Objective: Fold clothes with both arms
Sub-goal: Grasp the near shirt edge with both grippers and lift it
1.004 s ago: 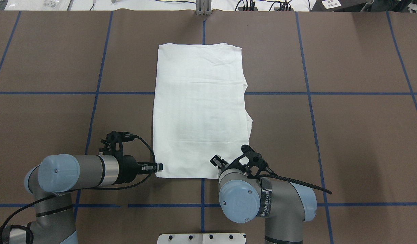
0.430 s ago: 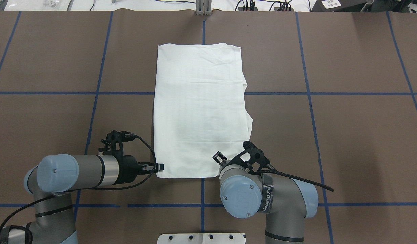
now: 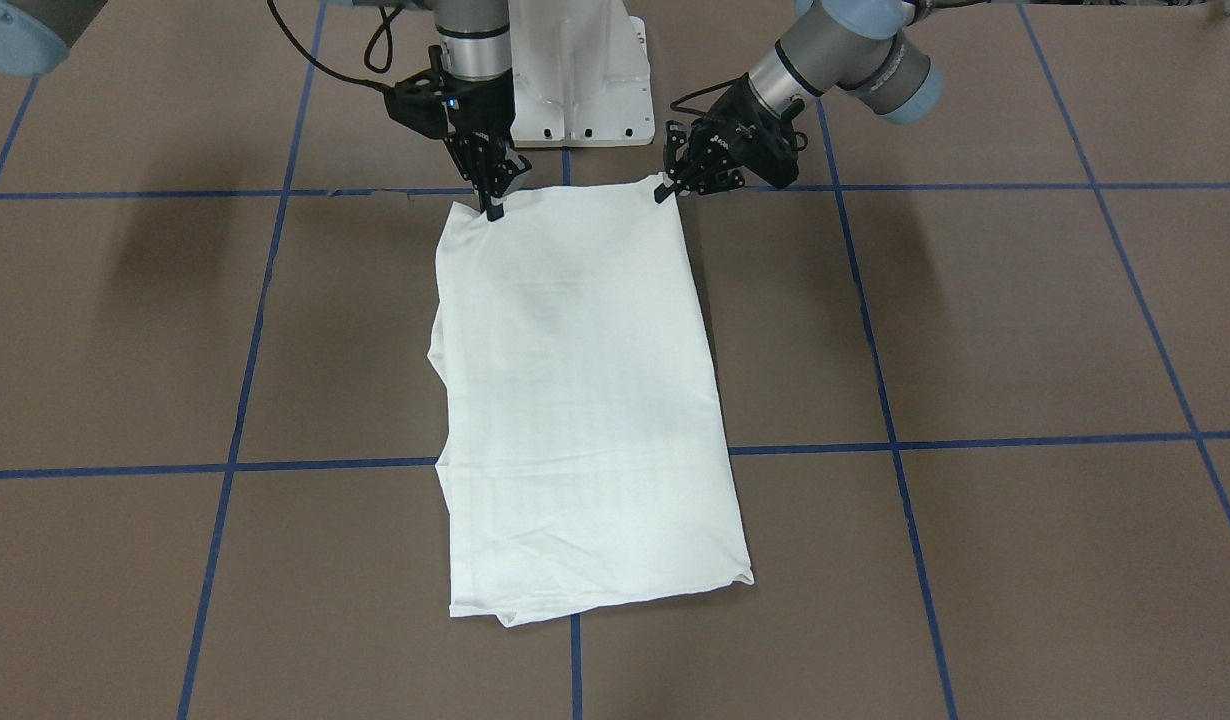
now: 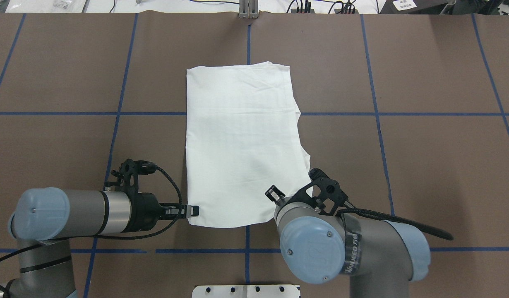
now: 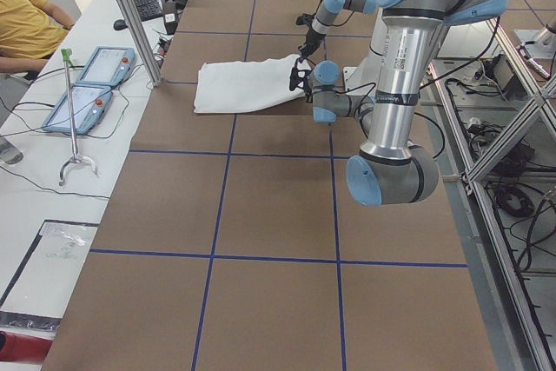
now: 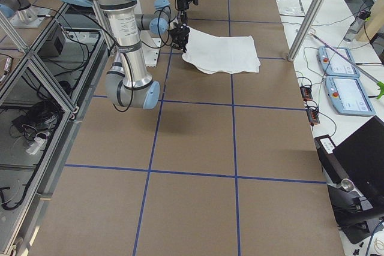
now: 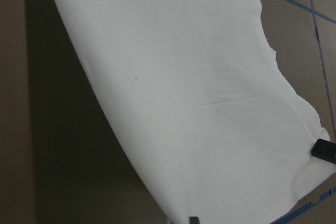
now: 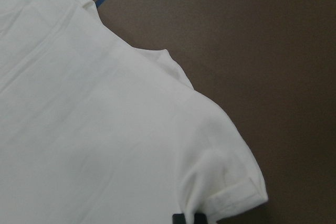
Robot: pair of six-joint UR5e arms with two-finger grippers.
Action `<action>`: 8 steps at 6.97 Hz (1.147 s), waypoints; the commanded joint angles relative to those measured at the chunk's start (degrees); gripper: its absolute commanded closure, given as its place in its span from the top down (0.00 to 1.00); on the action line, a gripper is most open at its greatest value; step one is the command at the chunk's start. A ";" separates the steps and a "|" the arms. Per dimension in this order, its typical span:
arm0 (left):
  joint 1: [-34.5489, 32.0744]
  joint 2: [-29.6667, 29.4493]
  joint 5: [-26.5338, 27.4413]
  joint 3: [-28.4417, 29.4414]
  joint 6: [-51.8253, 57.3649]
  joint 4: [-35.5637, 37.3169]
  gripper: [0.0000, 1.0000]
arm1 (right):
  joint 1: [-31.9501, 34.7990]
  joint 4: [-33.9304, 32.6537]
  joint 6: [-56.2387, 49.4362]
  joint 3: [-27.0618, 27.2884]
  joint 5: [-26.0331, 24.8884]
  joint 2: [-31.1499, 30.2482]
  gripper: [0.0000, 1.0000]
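Observation:
The white shirt (image 4: 242,140) lies folded into a long rectangle mid-table, plain side up, with no text showing (image 3: 575,400). My left gripper (image 4: 193,210) comes in low from the side and is shut on the shirt's near left corner (image 3: 665,188). My right gripper (image 3: 494,207) points down and is shut on the other near corner. In the overhead view its own wrist hides it. Both wrist views are filled with white cloth (image 7: 184,77) (image 8: 94,129). The near hem is raised slightly off the table, and the rest lies flat.
The brown table carries a grid of blue tape lines (image 4: 114,114). The white pedestal base (image 3: 575,90) stands just behind the shirt's held edge. A side bench holds two teach pendants (image 5: 95,84), with a person in a yellow top (image 5: 26,15) beside it.
Both arms have risen, and the shirt has come up with them at its near edge. Its far edge has moved nearer and skewed slightly. The left grip is unchanged, but the right gripper has closed.

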 commanded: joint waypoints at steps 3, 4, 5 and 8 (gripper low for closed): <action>-1.12 -0.51 -7.20 -17.04 -0.05 19.45 0.00 | -3.06 -12.11 -2.64 11.22 -0.28 0.48 0.00; -3.39 -3.40 -7.20 -15.56 0.38 22.79 0.00 | -0.71 -11.84 -5.18 10.42 -0.20 0.48 0.00; -5.67 -7.08 -7.20 -12.68 1.95 25.52 0.00 | 1.49 -11.66 -7.04 9.02 -0.11 0.75 0.00; -15.68 -17.37 -7.46 3.03 10.55 25.90 0.00 | 8.36 -4.08 -13.01 -3.87 0.24 6.64 0.00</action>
